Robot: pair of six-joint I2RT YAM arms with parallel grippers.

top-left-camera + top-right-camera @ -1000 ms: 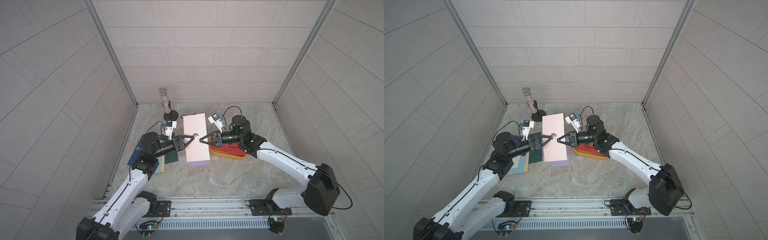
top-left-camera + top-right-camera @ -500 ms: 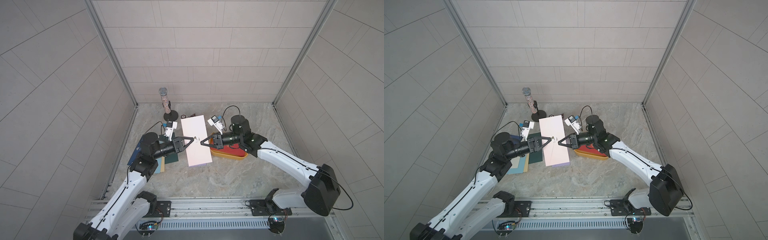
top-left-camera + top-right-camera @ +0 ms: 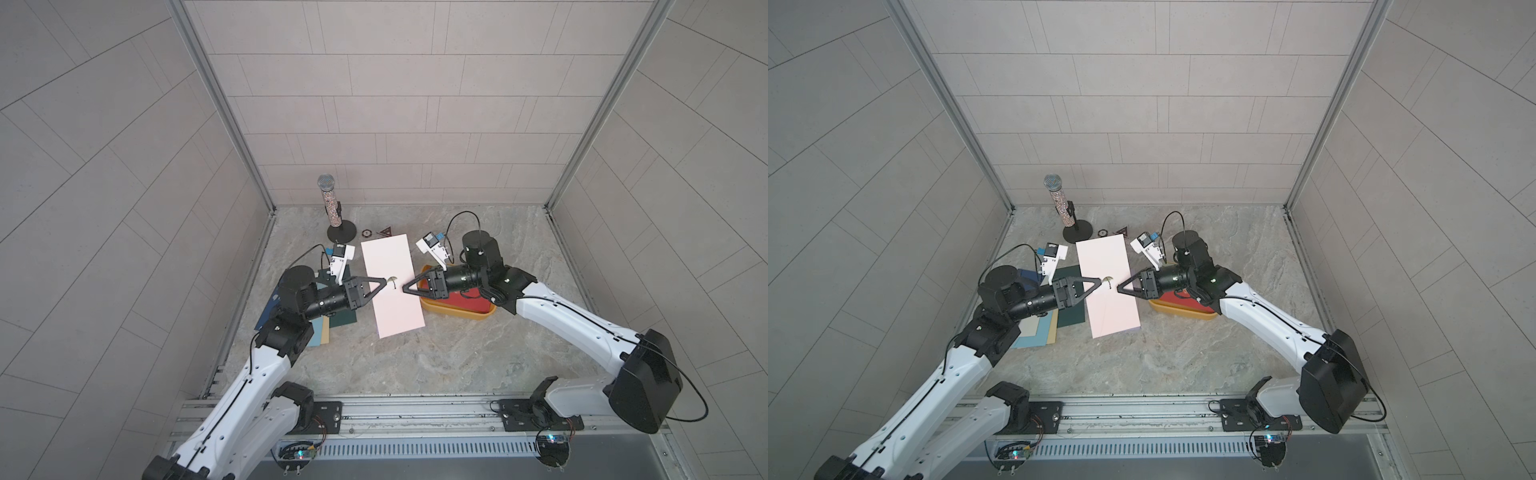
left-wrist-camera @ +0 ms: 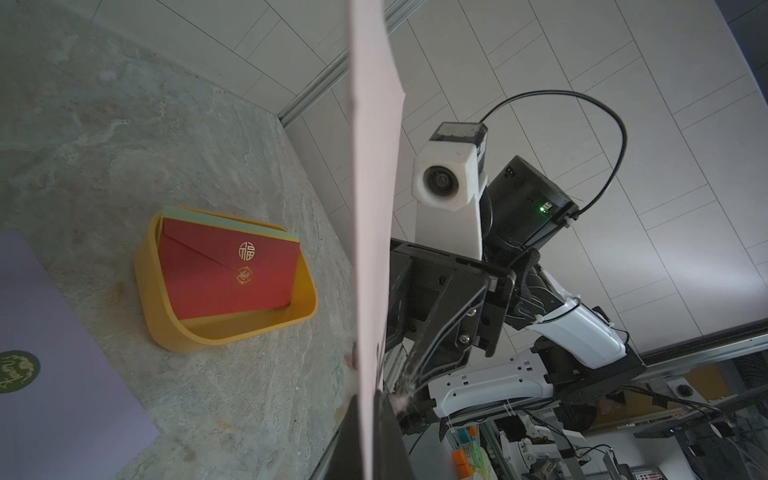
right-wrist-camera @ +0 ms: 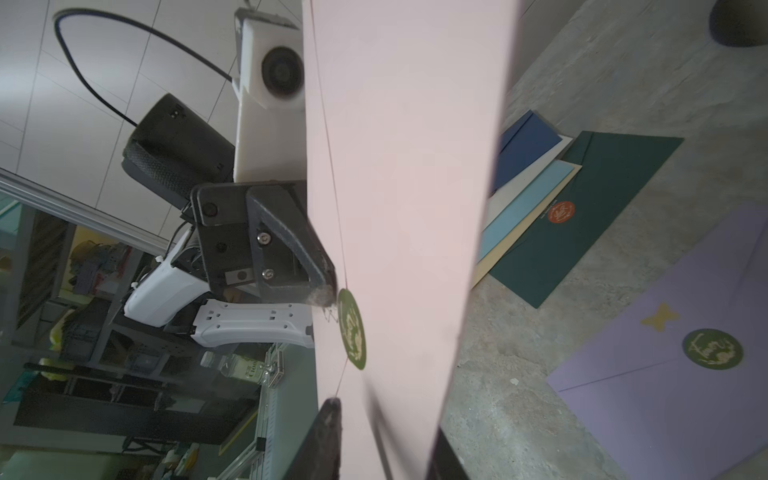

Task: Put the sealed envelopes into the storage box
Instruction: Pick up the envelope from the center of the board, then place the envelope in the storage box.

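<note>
The left tool (image 3: 384, 281) clamps the pink envelope (image 3: 395, 307) beside the box (image 3: 457, 313). The right tool (image 3: 405, 288) has its jaws apart around the envelope.

1. A gold 福 character (image 4: 246, 251) in a ring marks the red envelope (image 4: 216, 291) lying in the storage box (image 4: 232, 332).
2. Round green stickers on the pink envelope (image 5: 407, 166) and the lilac envelope (image 5: 665, 399) carry pale cursive script, too slanted to read.
3. An orange-red sticker (image 5: 561, 213) on the dark green envelope (image 5: 590, 257) bears white lettering too small to read.
</note>
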